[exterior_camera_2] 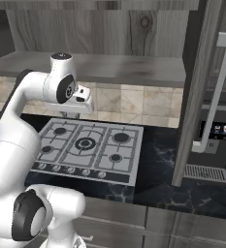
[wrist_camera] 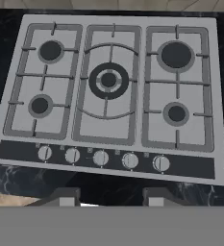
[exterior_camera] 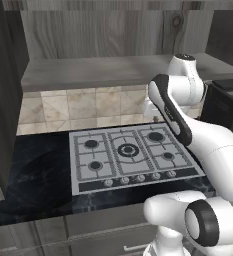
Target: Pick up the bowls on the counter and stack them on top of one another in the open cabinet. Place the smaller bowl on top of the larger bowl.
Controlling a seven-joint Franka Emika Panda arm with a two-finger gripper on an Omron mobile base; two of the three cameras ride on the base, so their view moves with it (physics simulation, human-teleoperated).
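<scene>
claw (wrist_camera: 111,197): empty, tips apart, hovering over the hob (wrist_camera: 111,91)
worktop (wrist_camera: 104,185): well below the claw
bowls: not seen from here; direction unknown

Black white-veined counter (exterior_camera: 38,170), grey steel hob (wrist_camera: 113,96), beige tiled backsplash (exterior_camera: 78,107)

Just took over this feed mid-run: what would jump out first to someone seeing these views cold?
The steel gas hob, five burners and a row of knobs, set into the black counter. The white arm rises over it, its gripper empty above the hob's front edge, fingers apart. To the right in the right base view, a wood cabinet door with a long silver handle stands open.
</scene>
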